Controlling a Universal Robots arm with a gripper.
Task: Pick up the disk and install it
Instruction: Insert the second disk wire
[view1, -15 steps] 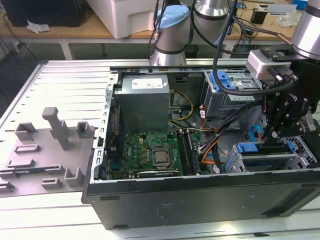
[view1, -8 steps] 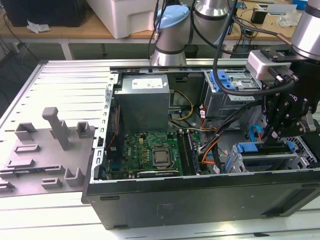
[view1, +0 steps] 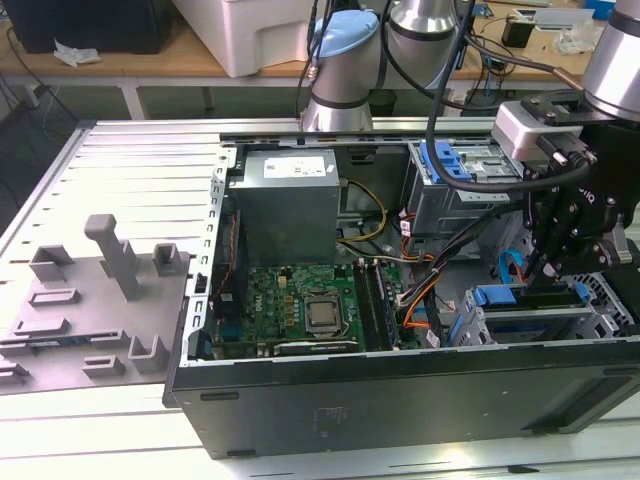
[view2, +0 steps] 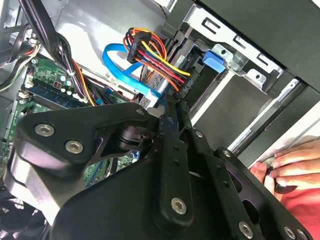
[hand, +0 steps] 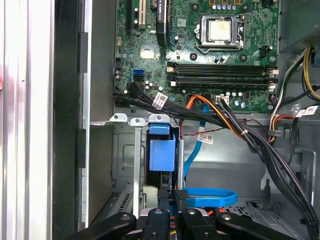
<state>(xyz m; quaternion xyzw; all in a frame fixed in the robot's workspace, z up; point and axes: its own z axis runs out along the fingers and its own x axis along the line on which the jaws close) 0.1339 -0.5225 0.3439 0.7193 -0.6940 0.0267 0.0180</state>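
Note:
The disk (hand: 162, 150) stands on edge in a slot of the silver drive cage (hand: 125, 165) in the open computer case, its blue bracket facing the motherboard. In the exterior view the disk (view1: 530, 298) shows as a dark bar with a blue end in the cage (view1: 520, 325) at the case's front right corner. My gripper (view1: 545, 268) hangs just above it. In both wrist views the black fingers (hand: 165, 194) are nearly closed, and my gripper (hand: 173, 192) sits at the disk's near edge. I cannot tell whether they touch. Nothing shows between the fingers (view2: 167, 117).
Black, orange and blue cables (hand: 220, 117) run close beside the cage. The grey power-supply box (view1: 285, 195) and a second cage with a blue latch (view1: 445, 160) stand at the back. A person's hands are beside the case. A grey foam tray (view1: 90, 300) lies left.

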